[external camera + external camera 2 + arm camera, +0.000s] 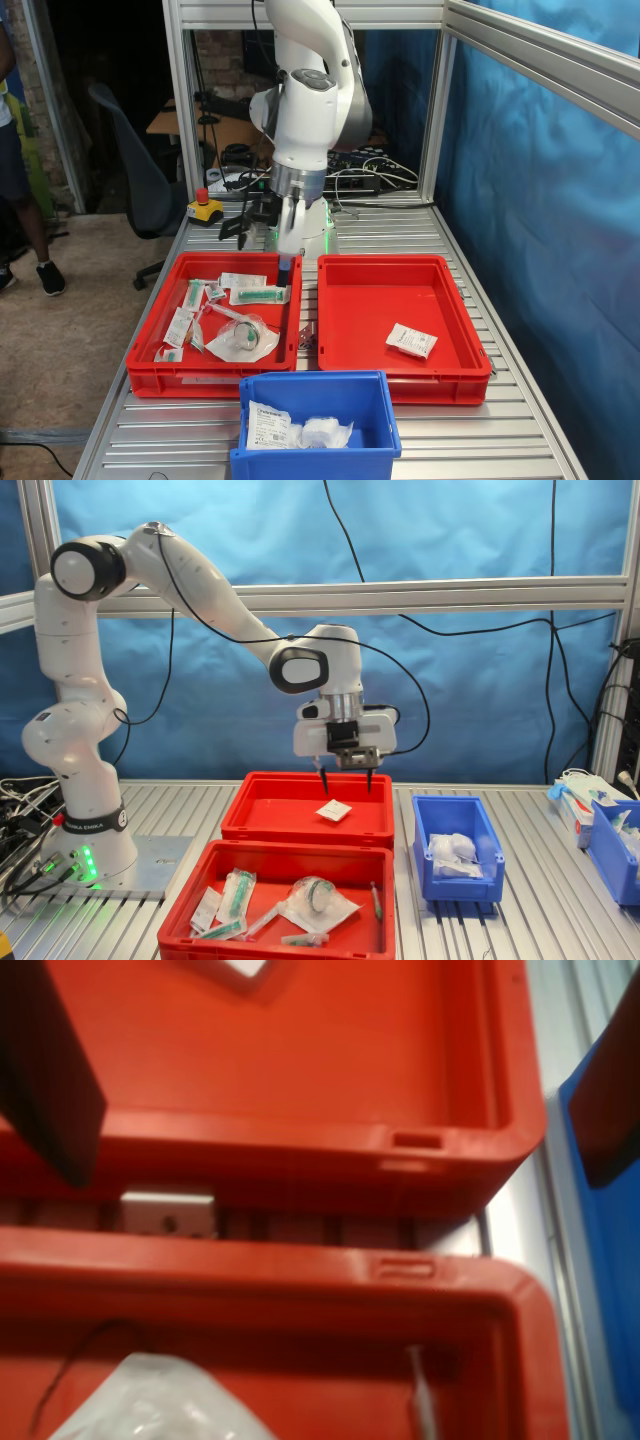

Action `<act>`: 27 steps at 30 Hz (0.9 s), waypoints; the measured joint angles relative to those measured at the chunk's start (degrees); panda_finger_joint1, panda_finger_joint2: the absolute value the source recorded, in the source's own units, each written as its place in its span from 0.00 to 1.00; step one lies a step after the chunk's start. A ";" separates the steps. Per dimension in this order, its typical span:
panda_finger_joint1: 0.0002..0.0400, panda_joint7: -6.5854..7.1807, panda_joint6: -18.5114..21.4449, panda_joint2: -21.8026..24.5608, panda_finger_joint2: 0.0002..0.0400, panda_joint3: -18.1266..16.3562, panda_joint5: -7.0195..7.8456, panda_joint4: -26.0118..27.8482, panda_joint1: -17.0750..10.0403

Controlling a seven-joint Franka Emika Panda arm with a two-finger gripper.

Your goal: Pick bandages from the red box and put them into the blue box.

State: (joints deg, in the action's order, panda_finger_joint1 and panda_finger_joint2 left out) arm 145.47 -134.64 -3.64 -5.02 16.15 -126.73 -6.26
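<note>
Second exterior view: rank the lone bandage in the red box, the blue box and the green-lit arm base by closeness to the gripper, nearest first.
From the gripper, open and hanging above the red box:
1. The bandage, just below the fingers, in the red box.
2. The blue box, toward the second exterior view's right, lower down.
3. The arm base, far toward the second exterior view's left.

In the first exterior view the tool [284,262] is mostly masked by the arm's wrist, so how its jaws stand cannot be read there. The wrist view is soft and close: a white packet [238,970] in the red box [300,1050] is cut off by the picture's edge, and the blue box [612,1260] shows only as a sliver. Printing on the bandages [270,428] in the blue box is too small to read.
</note>
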 joint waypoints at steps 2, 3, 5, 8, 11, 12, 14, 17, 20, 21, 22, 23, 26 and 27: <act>1.00 -0.82 0.91 0.59 1.00 -0.19 -0.46 -0.29 -0.83; 1.00 -1.19 1.27 0.88 1.00 -0.27 -0.76 -0.39 -1.22; 1.00 -1.86 1.91 1.48 1.00 -0.53 -1.83 -0.56 -1.97; 1.00 -3.10 2.94 2.84 1.00 -1.28 -5.05 -0.81 -3.42; 1.00 -3.63 3.26 3.49 1.00 -1.79 -7.01 -0.85 -3.99; 1.00 -3.79 3.35 3.68 1.00 -1.97 -7.60 -0.85 -4.14; 1.00 -4.18 3.53 4.11 1.00 -2.48 -9.28 -0.86 -4.52; 1.00 -4.60 3.74 4.46 1.00 -3.00 -11.39 -0.86 -4.80; 1.00 -4.88 3.89 4.56 1.00 -3.33 -13.62 -0.86 -4.93; 1.00 -4.93 3.92 4.56 1.00 -3.37 -14.09 -0.86 -4.93; 1.00 -4.98 3.94 4.56 1.00 -3.41 -14.52 -0.87 -4.94; 1.00 -5.03 3.97 4.56 1.00 -3.45 -14.95 -0.88 -4.94; 1.00 -5.15 4.05 4.56 1.00 -3.52 -15.94 -0.93 -4.95; 1.00 -5.22 4.10 4.56 1.00 -3.55 -16.35 -0.96 -4.95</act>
State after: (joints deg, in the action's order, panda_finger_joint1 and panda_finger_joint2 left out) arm 140.24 -130.55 0.92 -8.57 -0.20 -127.69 -11.21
